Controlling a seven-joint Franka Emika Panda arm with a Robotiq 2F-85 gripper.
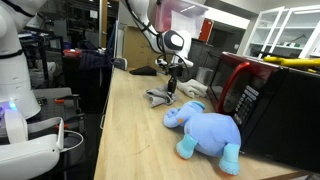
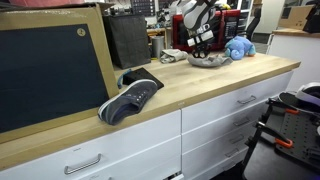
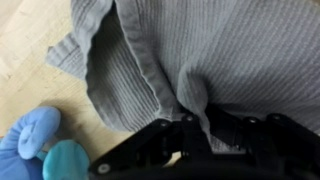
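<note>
While the gripper (image 1: pixel 172 88) pinches tight on a fold of the grey cloth (image 1: pixel 158 97), the cloth lies on the counter (image 1: pixel 125 130), back from its edge, near the blue toy (image 1: pixel 205 128) and microwave (image 1: pixel 250 95).

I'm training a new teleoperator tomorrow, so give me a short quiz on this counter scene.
1. True or false: the tool is shut on a fold of the grey knit cloth.
2. What lies on the wooden counter next to the cloth? A. blue plush toy B. mug C. book
3. Fill in: in an exterior view, far from the tool, a dark ___ lies on the counter.
Key: 1 true; 2 A; 3 shoe.
</note>
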